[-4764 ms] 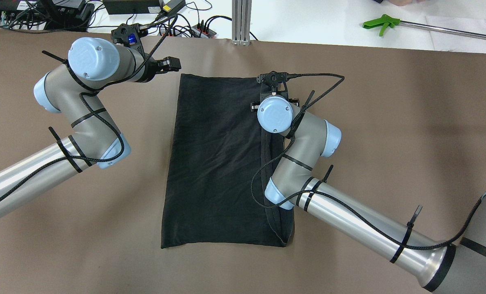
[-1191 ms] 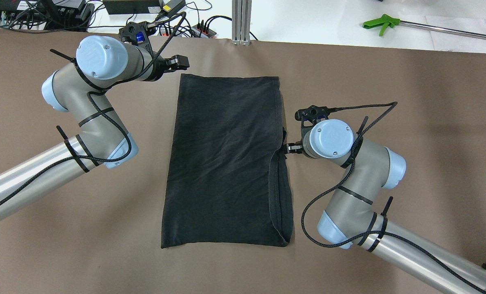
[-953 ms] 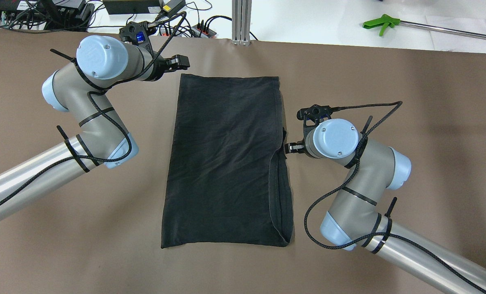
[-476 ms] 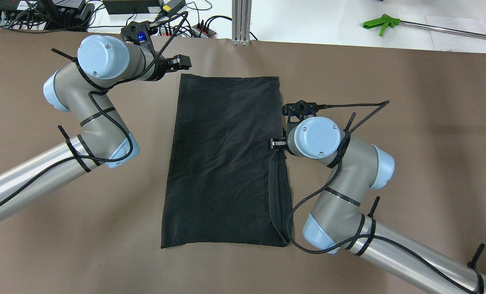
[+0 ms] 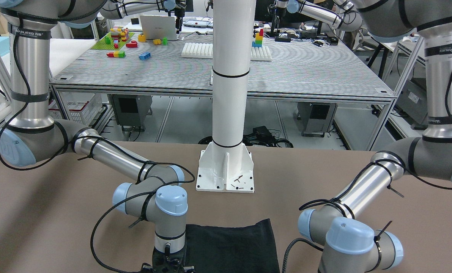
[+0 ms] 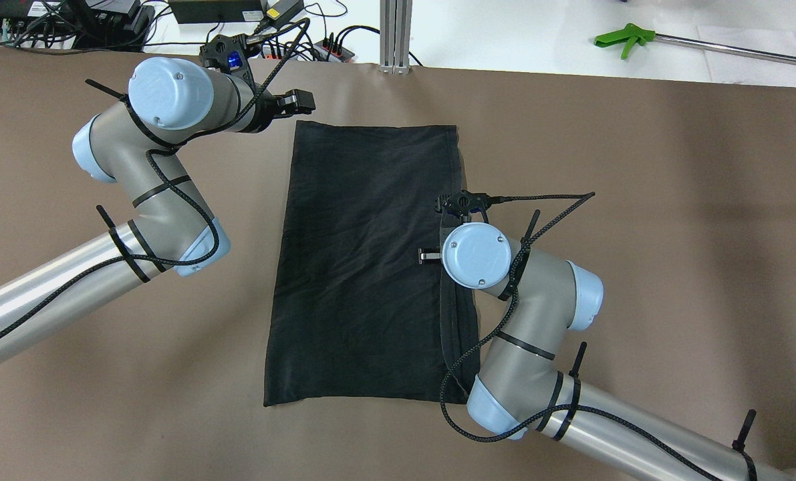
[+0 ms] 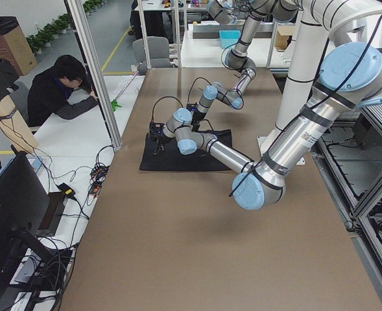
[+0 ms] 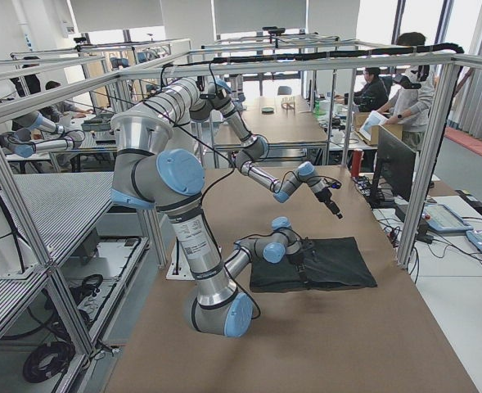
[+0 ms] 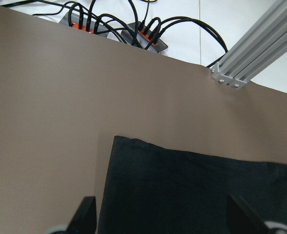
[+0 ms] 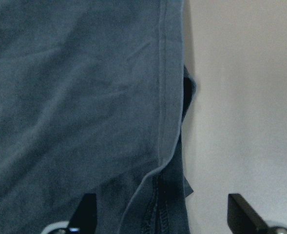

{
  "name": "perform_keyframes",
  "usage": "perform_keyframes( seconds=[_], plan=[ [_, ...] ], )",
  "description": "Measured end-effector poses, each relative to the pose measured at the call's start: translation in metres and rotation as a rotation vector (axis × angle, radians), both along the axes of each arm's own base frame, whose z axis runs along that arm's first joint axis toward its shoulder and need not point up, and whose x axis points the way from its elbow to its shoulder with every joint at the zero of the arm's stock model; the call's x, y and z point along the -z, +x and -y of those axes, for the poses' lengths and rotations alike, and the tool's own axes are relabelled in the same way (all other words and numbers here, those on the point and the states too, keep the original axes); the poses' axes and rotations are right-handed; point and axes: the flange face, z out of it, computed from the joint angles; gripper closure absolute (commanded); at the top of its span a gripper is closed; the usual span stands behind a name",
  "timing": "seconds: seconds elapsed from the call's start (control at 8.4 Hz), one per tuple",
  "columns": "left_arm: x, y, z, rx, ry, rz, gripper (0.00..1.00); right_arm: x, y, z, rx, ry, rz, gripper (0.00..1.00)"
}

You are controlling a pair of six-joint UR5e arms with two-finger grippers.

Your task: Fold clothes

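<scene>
The clothes are one black garment lying flat on the brown table as a tall rectangle, with a hemmed flap doubled along its right side. My right gripper hangs open just above that right hemmed edge, about halfway along it. Nothing is between its fingers. In the overhead view its wrist hides most of the right gripper. My left gripper hovers open beside the garment's far left corner, apart from the cloth.
Power strips and cables, an aluminium post and a green-handled tool lie on the white surface past the table's far edge. The white robot column stands at the near edge. A person sits beyond the far side.
My right arm left the garment's far right corner, swung out to the right of the cloth, then came back left over the middle of its right edge. The left arm barely moved.
</scene>
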Motion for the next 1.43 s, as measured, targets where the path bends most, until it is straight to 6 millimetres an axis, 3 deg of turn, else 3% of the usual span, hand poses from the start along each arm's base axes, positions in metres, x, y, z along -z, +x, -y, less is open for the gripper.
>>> perform_keyframes(
  seconds=[0.24, 0.95, 1.19, 1.43],
  plan=[
    [0.003, 0.005, -0.003, -0.003, 0.003, -0.002, 0.05, -0.014, -0.005, -0.005, 0.005, -0.017, -0.041, 0.06],
    [0.006, 0.010, -0.005, 0.003, 0.000, -0.009, 0.05, -0.061, 0.039, -0.022, 0.102, -0.011, -0.101, 0.06],
    [0.006, 0.012, -0.006, 0.003, -0.002, -0.012, 0.05, -0.036, 0.059, -0.021, 0.092, 0.013, -0.054, 0.06],
    [0.007, 0.012, -0.007, 0.002, -0.001, -0.013, 0.05, 0.009, 0.097, -0.020, 0.088, -0.014, 0.090, 0.06]
  ],
)
